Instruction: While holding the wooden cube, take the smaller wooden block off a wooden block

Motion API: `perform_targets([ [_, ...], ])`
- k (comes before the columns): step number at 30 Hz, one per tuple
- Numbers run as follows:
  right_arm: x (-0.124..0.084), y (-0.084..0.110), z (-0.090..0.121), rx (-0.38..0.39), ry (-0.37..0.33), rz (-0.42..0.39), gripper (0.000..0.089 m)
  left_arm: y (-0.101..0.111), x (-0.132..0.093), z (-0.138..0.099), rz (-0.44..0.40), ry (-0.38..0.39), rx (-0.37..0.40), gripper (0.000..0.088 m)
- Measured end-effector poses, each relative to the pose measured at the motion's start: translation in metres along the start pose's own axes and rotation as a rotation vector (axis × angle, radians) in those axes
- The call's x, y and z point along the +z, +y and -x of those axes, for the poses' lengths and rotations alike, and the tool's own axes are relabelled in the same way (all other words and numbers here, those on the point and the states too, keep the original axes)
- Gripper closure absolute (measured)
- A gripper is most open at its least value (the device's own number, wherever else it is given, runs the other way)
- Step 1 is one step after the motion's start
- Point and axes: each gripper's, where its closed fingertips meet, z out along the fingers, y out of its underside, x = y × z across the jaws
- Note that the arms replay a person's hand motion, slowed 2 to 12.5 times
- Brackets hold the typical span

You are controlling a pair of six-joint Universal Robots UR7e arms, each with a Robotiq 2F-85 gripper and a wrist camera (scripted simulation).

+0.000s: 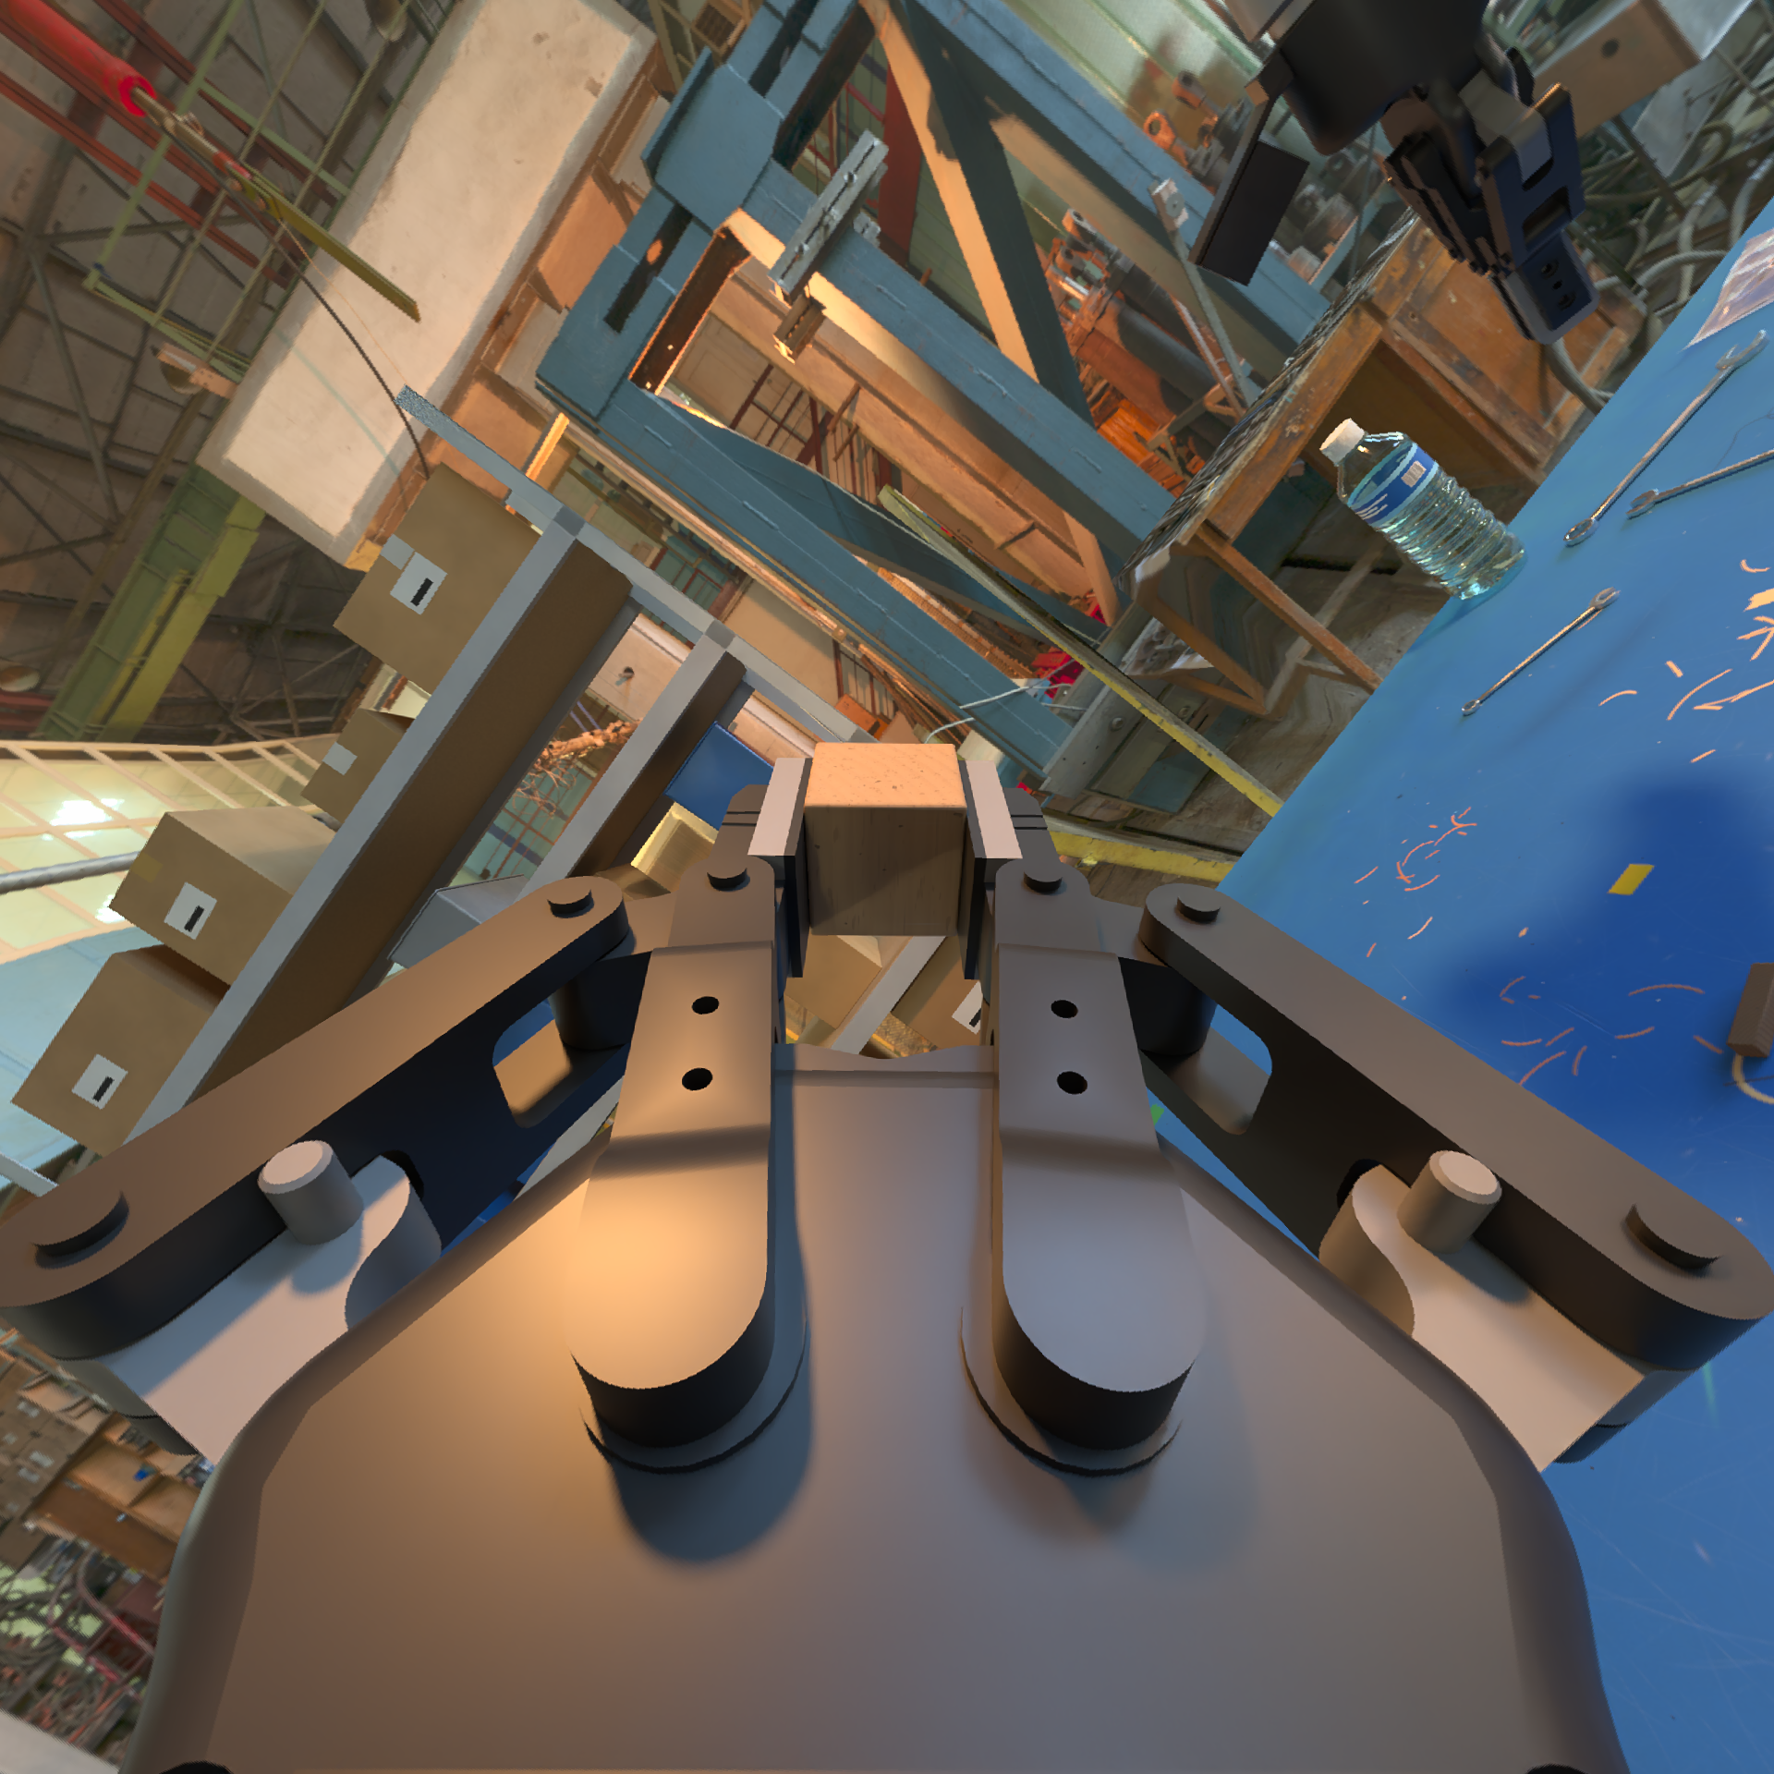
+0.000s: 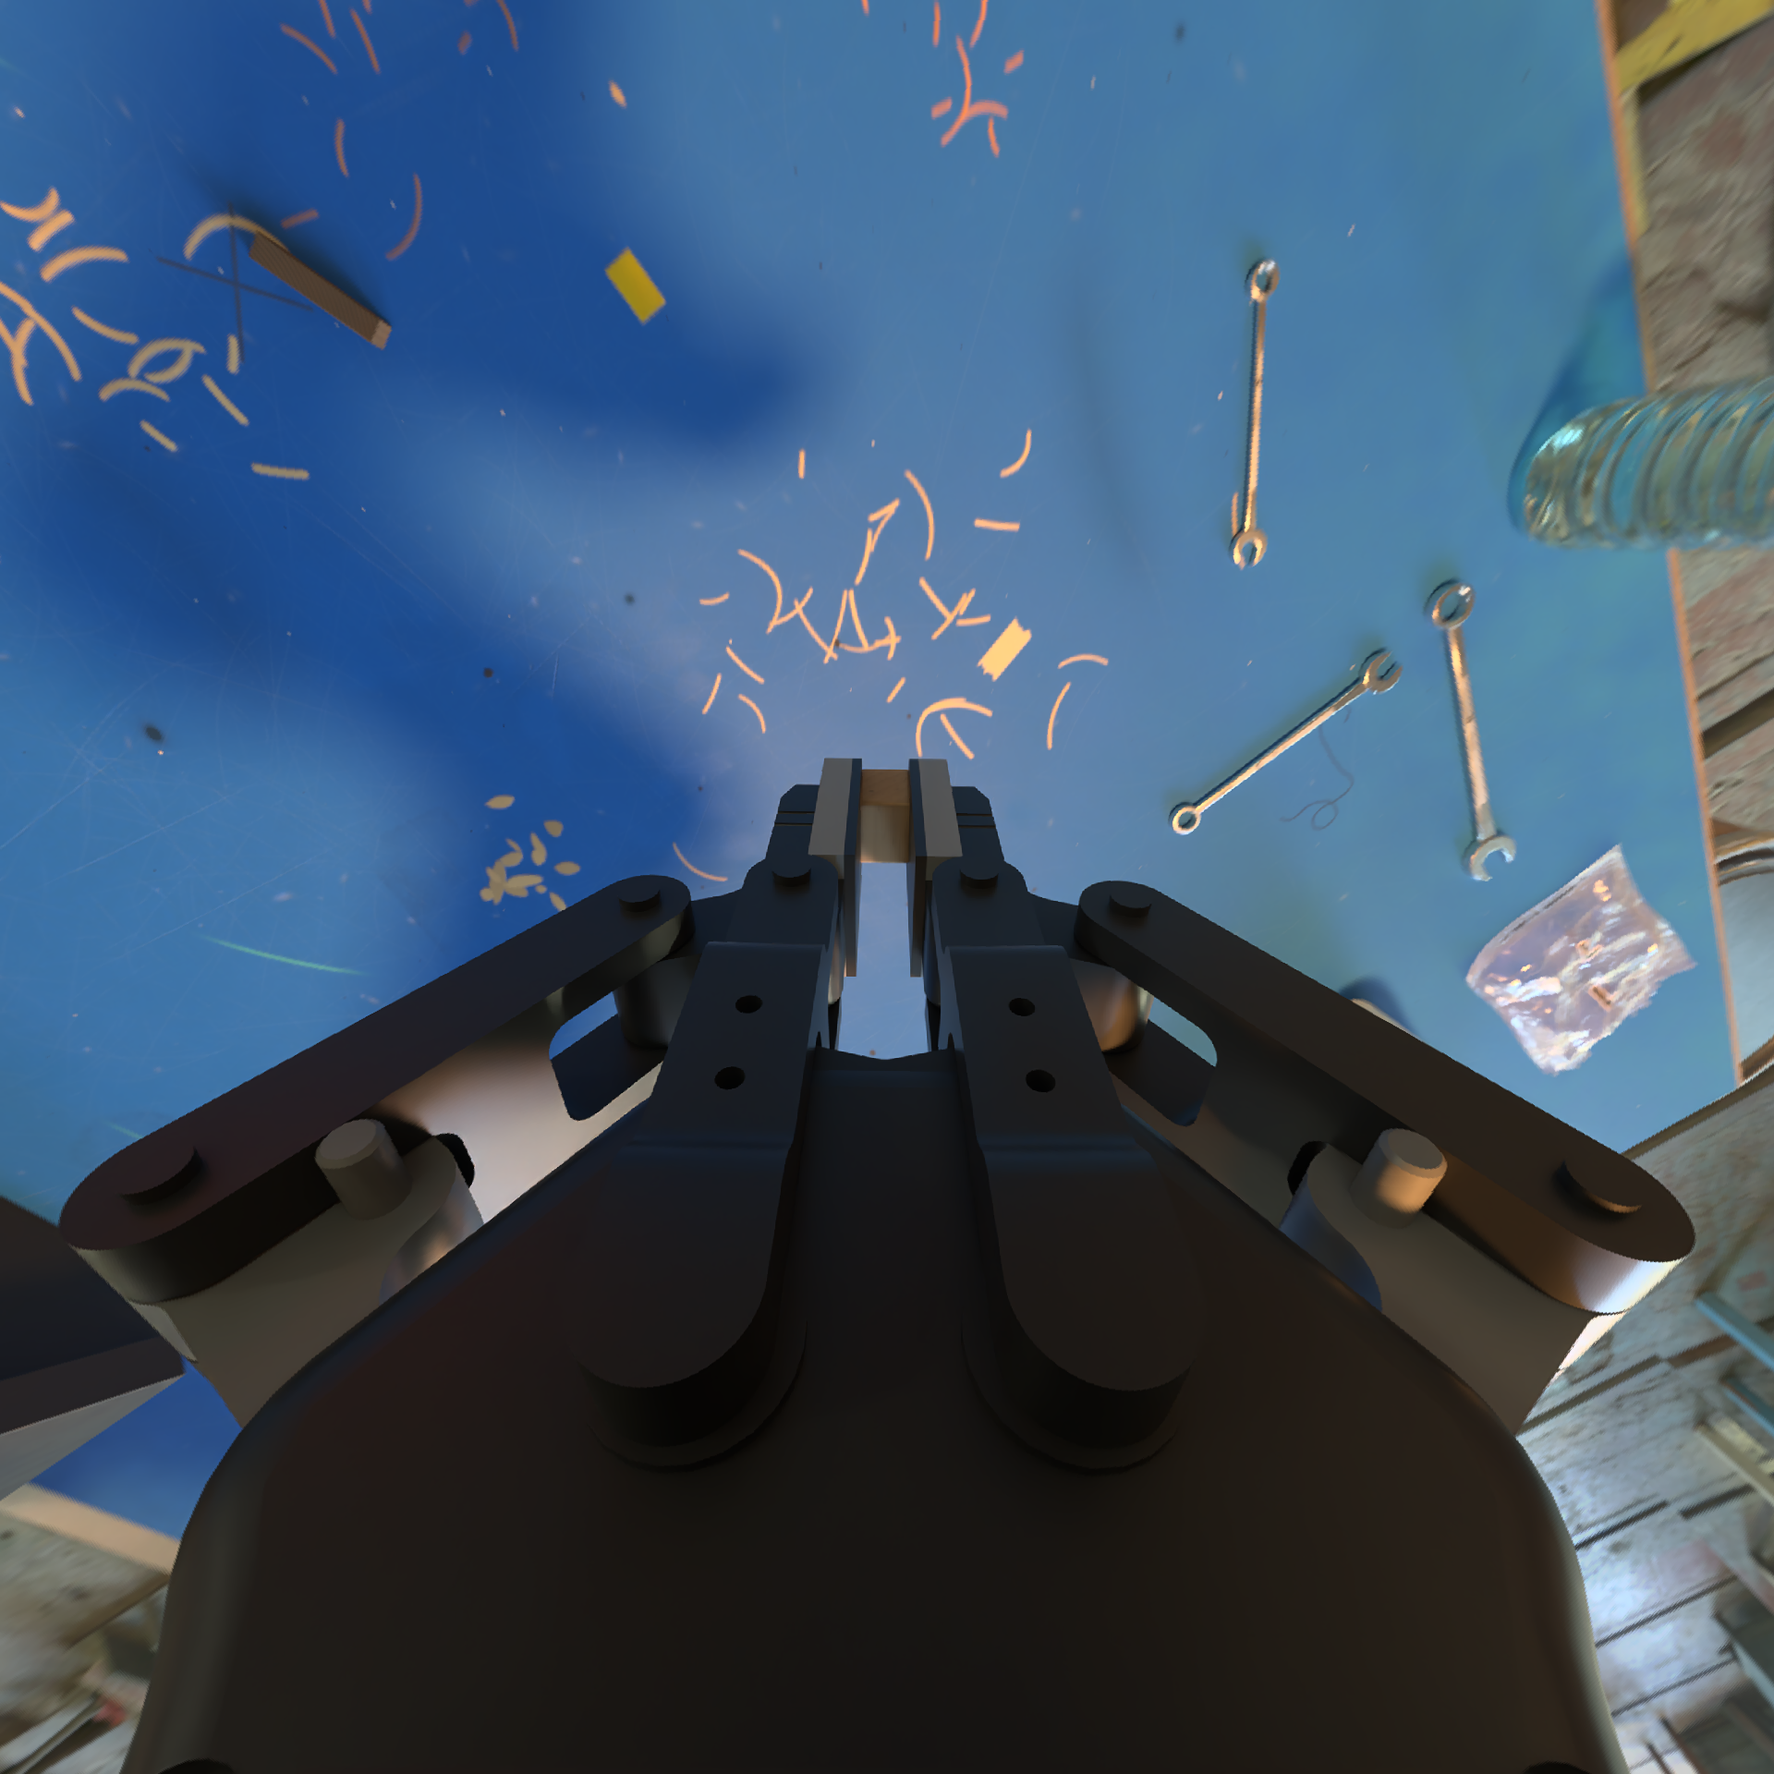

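My left gripper (image 1: 883,816) is shut on the wooden cube (image 1: 883,845) and holds it in the air, tilted away from the blue table (image 1: 1536,960). My right gripper (image 2: 885,811) is shut on the smaller wooden block (image 2: 885,816), a thin pale piece between the pads, held above the table (image 2: 480,576). A flat wooden block (image 2: 322,288) lies on the table at the upper left of the right wrist view; its end shows at the right edge of the left wrist view (image 1: 1755,1008). The right gripper (image 1: 1526,240) also shows far off in the left wrist view.
Three spanners (image 2: 1256,413) (image 2: 1282,739) (image 2: 1469,730), a clear plastic bag (image 2: 1574,979) and a water bottle (image 2: 1651,480) lie near the table's right edge. The bottle (image 1: 1421,509) and spanners (image 1: 1536,653) also show in the left wrist view. Shelves with cardboard boxes (image 1: 221,883) stand beyond.
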Motion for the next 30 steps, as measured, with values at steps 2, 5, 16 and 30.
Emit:
perform_targets([
  [2, 0.005, 0.007, -0.001, 0.022, -0.017, 0.03, 0.0809, 0.0, 0.0, -0.001, 0.002, 0.001, 0.002, 0.0632],
  [5, 0.013, 0.017, -0.003, 0.054, -0.037, 0.073, 0.0809, 0.0, 0.001, -0.001, 0.005, 0.004, 0.004, 0.0632],
  [16, 0.044, 0.053, -0.007, 0.143, -0.088, 0.236, 0.0809, 0.0, 0.003, -0.005, 0.012, 0.013, 0.012, 0.0632],
  [30, 0.08, 0.088, -0.009, 0.219, -0.12, 0.397, 0.0808, -0.001, 0.005, -0.008, 0.014, 0.023, 0.018, 0.0632],
])
